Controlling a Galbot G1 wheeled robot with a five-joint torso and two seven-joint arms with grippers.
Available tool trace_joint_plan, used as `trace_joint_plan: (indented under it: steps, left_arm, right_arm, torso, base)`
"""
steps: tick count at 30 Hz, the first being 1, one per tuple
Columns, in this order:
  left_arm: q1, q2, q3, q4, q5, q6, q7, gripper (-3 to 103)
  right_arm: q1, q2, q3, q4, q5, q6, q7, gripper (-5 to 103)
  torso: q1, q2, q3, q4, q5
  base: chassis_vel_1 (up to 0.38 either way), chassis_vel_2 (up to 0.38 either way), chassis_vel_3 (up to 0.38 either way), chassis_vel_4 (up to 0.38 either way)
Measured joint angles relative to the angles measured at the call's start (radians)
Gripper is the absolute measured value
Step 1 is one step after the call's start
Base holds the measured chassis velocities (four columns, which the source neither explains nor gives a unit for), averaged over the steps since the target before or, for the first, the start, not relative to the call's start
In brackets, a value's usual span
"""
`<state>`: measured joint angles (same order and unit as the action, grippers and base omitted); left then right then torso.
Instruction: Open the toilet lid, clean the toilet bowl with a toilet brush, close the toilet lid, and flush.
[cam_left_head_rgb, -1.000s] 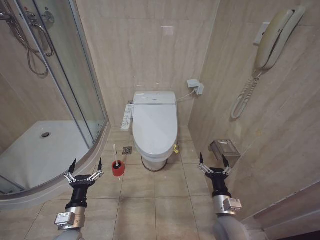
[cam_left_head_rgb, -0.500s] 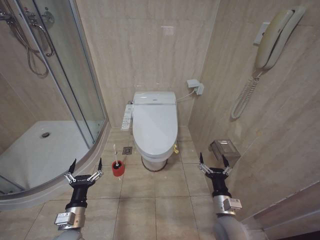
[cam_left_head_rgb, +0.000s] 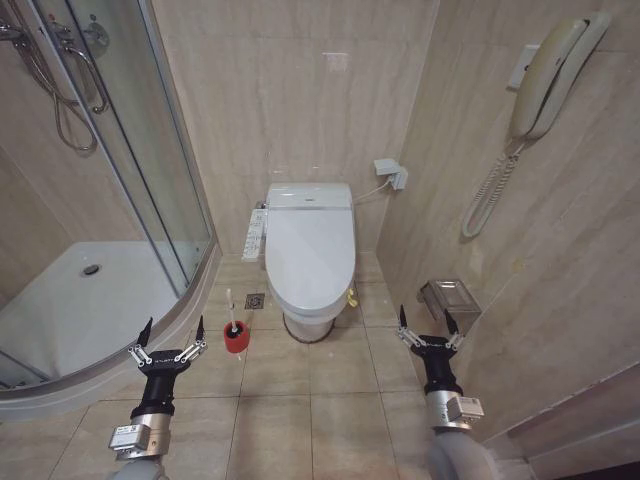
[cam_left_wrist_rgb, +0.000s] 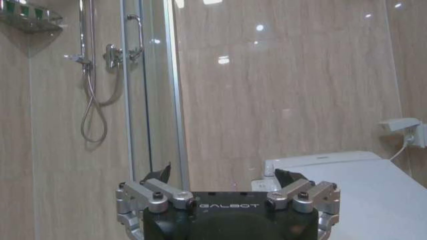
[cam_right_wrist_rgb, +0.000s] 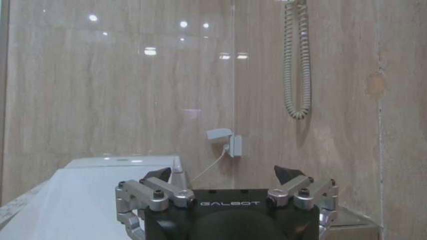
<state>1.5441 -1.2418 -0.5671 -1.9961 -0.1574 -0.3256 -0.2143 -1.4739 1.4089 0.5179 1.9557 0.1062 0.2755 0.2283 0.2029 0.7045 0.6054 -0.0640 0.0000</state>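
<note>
The toilet lid (cam_left_head_rgb: 310, 252) lies shut, glossy white, over the toilet bowl, which it hides; a yellow strap (cam_left_head_rgb: 351, 297) hangs at its right edge. The lid (cam_left_wrist_rgb: 373, 195) also shows in the left wrist view, and the lid (cam_right_wrist_rgb: 87, 200) in the right wrist view. The toilet brush (cam_left_head_rgb: 229, 305) stands with its white handle up in a red holder cup (cam_left_head_rgb: 236, 338) on the floor left of the toilet. My left gripper (cam_left_head_rgb: 173, 331) hovers open near the cup, holding nothing. My right gripper (cam_left_head_rgb: 426, 322) hovers open to the right of the toilet, also holding nothing.
A shower tray (cam_left_head_rgb: 90, 300) with a curved glass door (cam_left_head_rgb: 165, 150) fills the left. A control panel (cam_left_head_rgb: 255, 234) sits on the toilet's left side. A wall phone (cam_left_head_rgb: 545, 80) and a metal paper holder (cam_left_head_rgb: 450, 298) are on the right wall. Bare floor tiles (cam_left_head_rgb: 310, 400) lie ahead.
</note>
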Motion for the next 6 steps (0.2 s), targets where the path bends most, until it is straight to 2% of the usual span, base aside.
trace_joint_plan:
  steps: [6]
  left_arm:
    - [0.0,0.0,0.0,0.0,0.0,0.0,0.0,100]
  right_arm:
    - [0.0,0.0,0.0,0.0,0.0,0.0,0.0,100]
  torso:
    - [0.0,0.0,0.0,0.0,0.0]
  base:
    - [0.0,0.0,0.0,0.0]
